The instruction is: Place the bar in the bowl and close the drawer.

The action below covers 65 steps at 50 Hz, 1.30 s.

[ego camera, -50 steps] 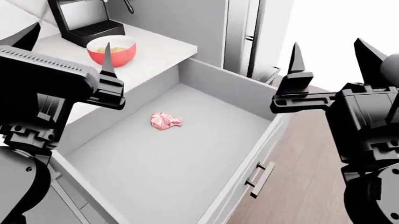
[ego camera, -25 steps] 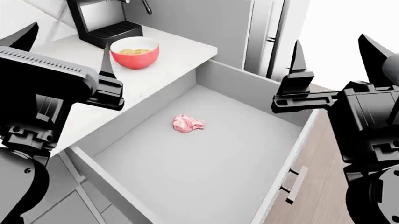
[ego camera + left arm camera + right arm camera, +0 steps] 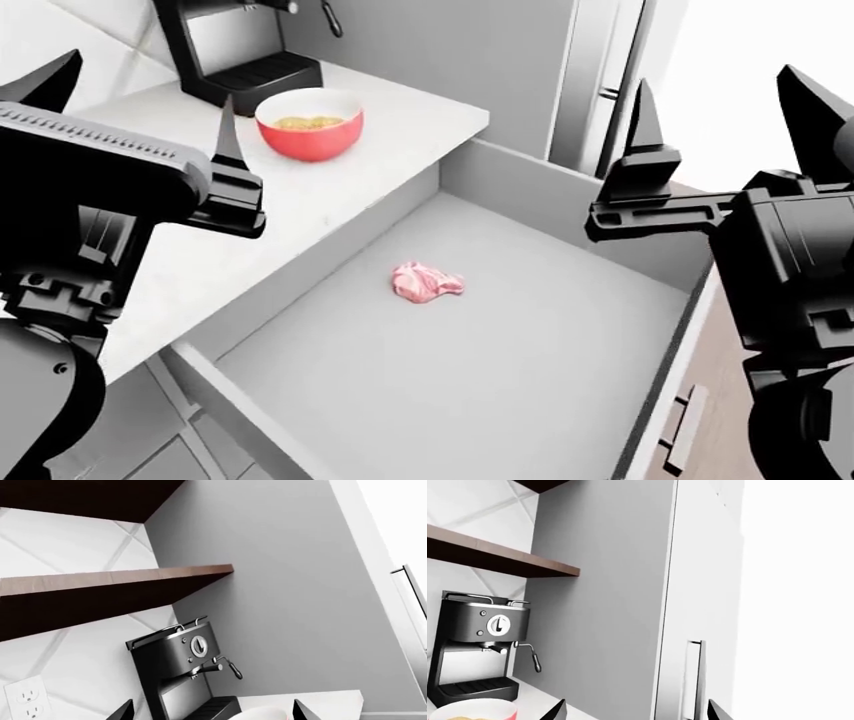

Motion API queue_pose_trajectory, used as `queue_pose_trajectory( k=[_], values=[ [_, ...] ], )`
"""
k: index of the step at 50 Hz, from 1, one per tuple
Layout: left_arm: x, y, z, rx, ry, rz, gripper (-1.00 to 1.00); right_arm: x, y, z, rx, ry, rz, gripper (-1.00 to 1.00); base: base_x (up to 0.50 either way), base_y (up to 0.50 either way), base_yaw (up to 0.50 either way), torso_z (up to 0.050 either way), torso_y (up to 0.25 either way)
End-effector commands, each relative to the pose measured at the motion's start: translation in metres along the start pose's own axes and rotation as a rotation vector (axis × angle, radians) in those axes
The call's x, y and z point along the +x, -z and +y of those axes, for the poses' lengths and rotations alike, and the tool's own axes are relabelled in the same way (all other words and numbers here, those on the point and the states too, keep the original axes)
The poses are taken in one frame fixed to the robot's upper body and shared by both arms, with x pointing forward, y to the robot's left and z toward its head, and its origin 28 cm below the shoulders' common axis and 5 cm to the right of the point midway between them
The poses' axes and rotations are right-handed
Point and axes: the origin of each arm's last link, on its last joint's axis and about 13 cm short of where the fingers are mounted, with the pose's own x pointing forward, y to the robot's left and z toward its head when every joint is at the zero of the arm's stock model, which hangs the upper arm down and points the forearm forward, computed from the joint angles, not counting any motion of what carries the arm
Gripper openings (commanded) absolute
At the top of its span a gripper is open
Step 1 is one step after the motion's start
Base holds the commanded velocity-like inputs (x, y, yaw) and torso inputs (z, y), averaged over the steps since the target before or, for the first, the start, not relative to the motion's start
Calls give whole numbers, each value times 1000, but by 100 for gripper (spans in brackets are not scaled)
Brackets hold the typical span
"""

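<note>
The red bowl (image 3: 310,122), white inside, stands on the white counter (image 3: 267,230) and holds a golden-tan grainy bar (image 3: 308,122). The bowl's rim also shows in the left wrist view (image 3: 257,714) and the right wrist view (image 3: 474,711). The drawer (image 3: 561,200) stands wide open below the counter, with its silvery-white handle (image 3: 681,430) at the lower right. My left gripper (image 3: 140,90) is open and empty, raised over the counter. My right gripper (image 3: 714,85) is open and empty, raised over the drawer's far right side.
A pink-and-white raw meat piece (image 3: 426,282) lies on the drawer floor. A black coffee machine (image 3: 234,45) stands behind the bowl and also shows in the left wrist view (image 3: 183,665). Wooden shelves (image 3: 113,580) hang above. A tall grey cabinet (image 3: 694,680) stands to the right.
The head view has shifted: counter, bowl, meat piece and drawer have slid right and down in the picture. Both grippers keep their place in the view and stay open.
</note>
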Motion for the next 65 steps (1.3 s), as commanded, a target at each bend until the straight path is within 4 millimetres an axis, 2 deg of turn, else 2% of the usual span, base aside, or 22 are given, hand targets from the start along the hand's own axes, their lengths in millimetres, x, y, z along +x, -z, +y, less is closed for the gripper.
queue_pose_trajectory(
  k=[1, 29, 46, 57, 65],
  values=[
    [-1, 0, 1, 2, -1, 1, 100, 0, -1, 0, -6, -8, -9, 100, 192, 19, 0, 0, 0],
    [4, -1, -2, 6, 5, -4, 100, -2, -4, -1, -8, -9, -19, 100, 142, -92, 0, 0, 0],
    [2, 0, -1, 6, 4, -3, 100, -3, -9, -5, -14, 12, -25, 100, 0, 0, 0, 0, 0],
    [1, -2, -2, 3, 11, -6, 100, -16, -15, -21, -47, 88, -30, 100, 0, 0, 0, 0, 0],
    [2, -3, -4, -1, 20, -9, 100, -36, -19, -41, -76, 179, -6, 100, 0, 0, 0, 0, 0]
  ],
)
